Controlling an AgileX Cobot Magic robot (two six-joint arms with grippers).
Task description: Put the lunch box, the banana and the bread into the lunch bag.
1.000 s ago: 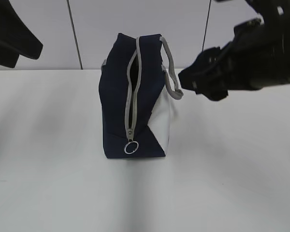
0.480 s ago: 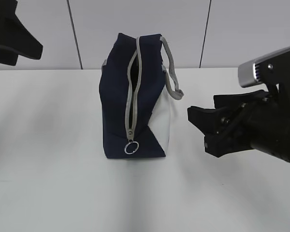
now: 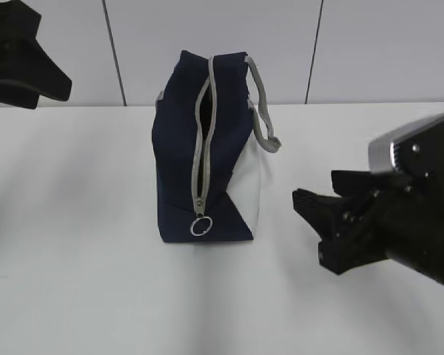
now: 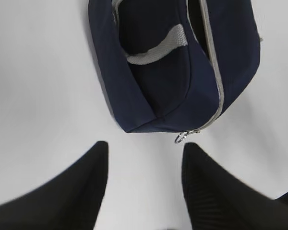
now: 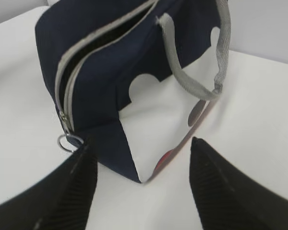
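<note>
My right gripper (image 3: 318, 222) hangs with jaws apart and empty, well above the table (image 3: 74, 281) just right of the lunch bag (image 3: 207, 155), which stands mid-table with its zipper (image 3: 201, 148) partly open. My left gripper (image 4: 144, 158) also gapes empty above the table just short of the bag's ring pull (image 4: 181, 138). Since a second ago the right arm has dropped from handle height to about the middle of the bag

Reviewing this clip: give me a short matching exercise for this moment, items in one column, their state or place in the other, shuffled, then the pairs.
Items:
1. zipper
2. ring pull
3. right gripper
4. left gripper

States:
A. open, empty, above the table just short of the bag's ring end
B. open, empty, well above the table beside the bag's white side
C. hangs at the near end of the lunch bag
D. unzipped, dark gap showing

Pairs: 1-D, 2-C, 3-B, 4-A
</note>
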